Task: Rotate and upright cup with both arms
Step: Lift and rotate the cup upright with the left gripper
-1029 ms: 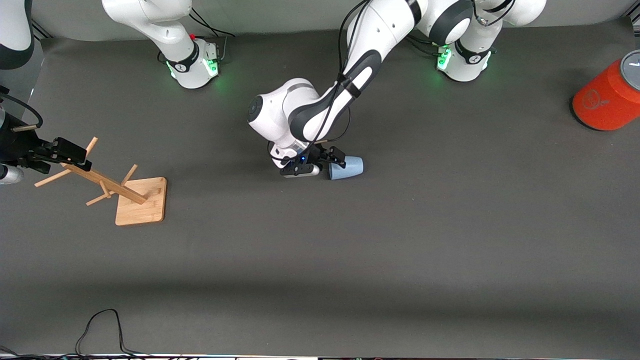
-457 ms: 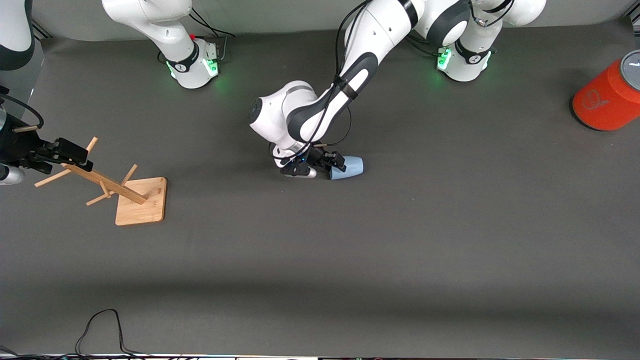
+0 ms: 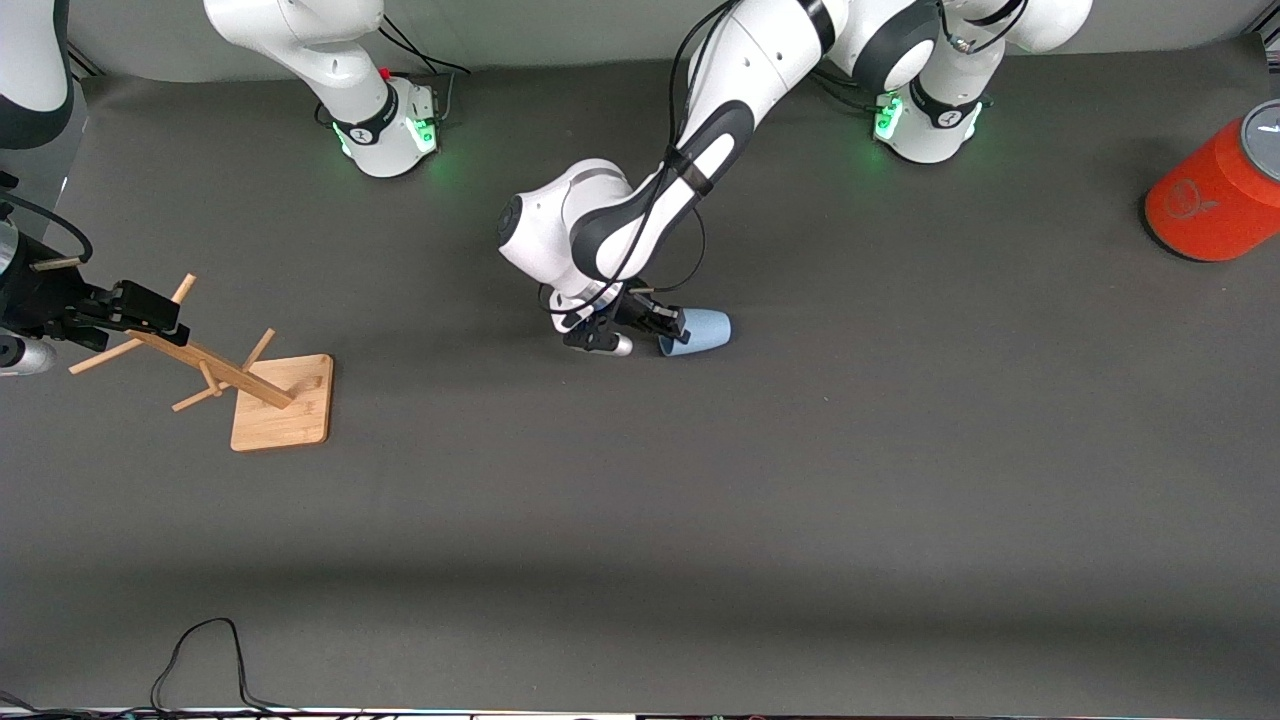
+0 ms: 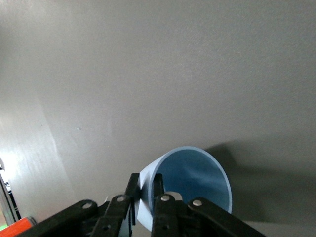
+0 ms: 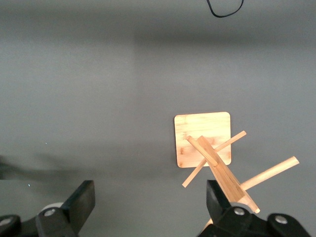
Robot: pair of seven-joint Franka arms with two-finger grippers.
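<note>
The pale-blue cup (image 3: 700, 331) lies on its side near the table's middle, its mouth toward the right arm's end. My left gripper (image 3: 661, 323) is low at the mouth and shut on the cup's rim. In the left wrist view the cup (image 4: 195, 175) shows its open inside, and my left gripper (image 4: 144, 191) has one finger inside the rim and one outside. My right gripper (image 3: 135, 306) waits open and empty over the top of the wooden rack (image 3: 250, 385); in the right wrist view it (image 5: 149, 202) is spread wide above the rack (image 5: 210, 148).
A large orange-red cylinder (image 3: 1212, 200) with a grey top stands at the left arm's end of the table. A black cable (image 3: 200, 650) loops at the table edge nearest the front camera. The dark mat (image 3: 800, 500) is bare round the cup.
My left wrist has turned a little at the cup's mouth, and the cup has shifted very slightly. The right arm has barely moved.
</note>
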